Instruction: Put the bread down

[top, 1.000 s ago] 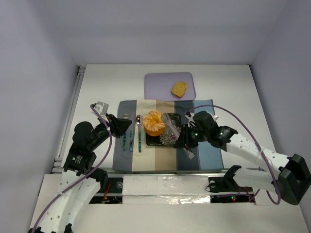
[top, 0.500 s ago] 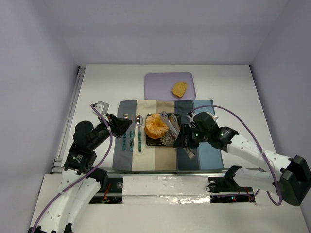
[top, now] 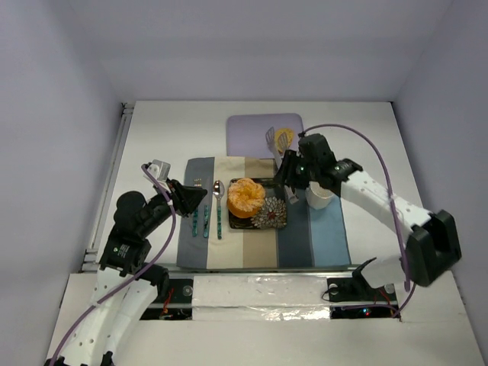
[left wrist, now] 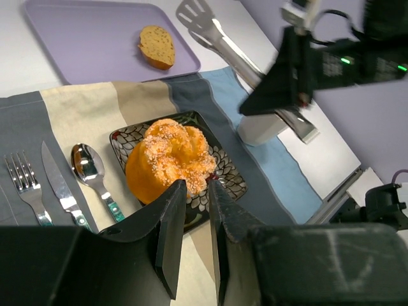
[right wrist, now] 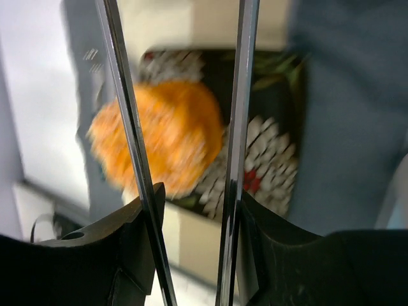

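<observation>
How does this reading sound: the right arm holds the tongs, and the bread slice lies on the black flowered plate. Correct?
One part is wrong. The left wrist view shows the bread lying on the purple tray, not on the black flowered plate, which holds only the orange food. The rest stands: the right fingers do hold the tongs.

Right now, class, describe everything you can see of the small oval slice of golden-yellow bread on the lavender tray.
The small oval slice of golden-yellow bread has a speckled, porous crumb and a darker brown crust around its edge. It looks whole and lies flat, cut face up, toward the right side of the flat lavender tray, the only thing touching it. The slotted head of the metal tongs is close beside it, but apart from it in the left wrist view.
</observation>
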Controlling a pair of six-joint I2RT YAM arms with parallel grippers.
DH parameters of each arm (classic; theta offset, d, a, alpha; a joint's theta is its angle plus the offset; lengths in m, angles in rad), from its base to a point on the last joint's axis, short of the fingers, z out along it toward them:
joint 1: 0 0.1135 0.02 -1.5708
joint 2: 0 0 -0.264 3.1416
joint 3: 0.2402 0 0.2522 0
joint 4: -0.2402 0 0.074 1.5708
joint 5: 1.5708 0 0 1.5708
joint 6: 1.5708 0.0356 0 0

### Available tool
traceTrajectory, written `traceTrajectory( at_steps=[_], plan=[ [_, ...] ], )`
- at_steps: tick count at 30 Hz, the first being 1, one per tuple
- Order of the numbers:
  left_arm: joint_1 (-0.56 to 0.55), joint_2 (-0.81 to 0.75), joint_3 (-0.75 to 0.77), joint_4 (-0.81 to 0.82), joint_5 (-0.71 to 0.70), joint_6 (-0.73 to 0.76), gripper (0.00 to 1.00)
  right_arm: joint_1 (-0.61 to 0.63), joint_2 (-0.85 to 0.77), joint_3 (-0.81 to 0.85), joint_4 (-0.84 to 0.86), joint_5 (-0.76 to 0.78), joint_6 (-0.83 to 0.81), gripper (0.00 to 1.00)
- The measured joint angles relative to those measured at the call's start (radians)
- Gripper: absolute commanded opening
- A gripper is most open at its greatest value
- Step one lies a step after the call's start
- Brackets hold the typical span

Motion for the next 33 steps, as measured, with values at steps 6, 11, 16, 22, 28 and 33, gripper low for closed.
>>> traceTrajectory(
  at_steps=[6, 11, 16, 22, 28, 33],
  plan=[
    [0.000, -0.034, 0.000, 0.000, 0.000, 0.000, 0.18, -0.116, 0.245, 0.114, 0.019, 0.018, 0.012, 0.49],
    [0.000, -0.059, 0.000, 0.000, 0.000, 0.000, 0.18, -0.177, 0.352, 0.134, 0.014, 0.022, 0.029, 0.49],
    [0.000, -0.078, 0.000, 0.000, -0.001, 0.000, 0.18, -0.203, 0.375, 0.148, 0.014, 0.029, 0.039, 0.49],
    [0.000, -0.083, 0.000, 0.000, -0.001, 0.000, 0.18, -0.211, 0.403, 0.153, 0.027, 0.011, 0.042, 0.48],
    [0.000, -0.083, 0.000, 0.000, -0.001, 0.000, 0.18, -0.214, 0.456, 0.153, 0.063, -0.060, 0.042, 0.35],
    [0.000, -0.082, 0.000, 0.000, -0.001, 0.000, 0.18, -0.214, 0.457, 0.150, 0.097, -0.096, 0.046, 0.18]
  ],
)
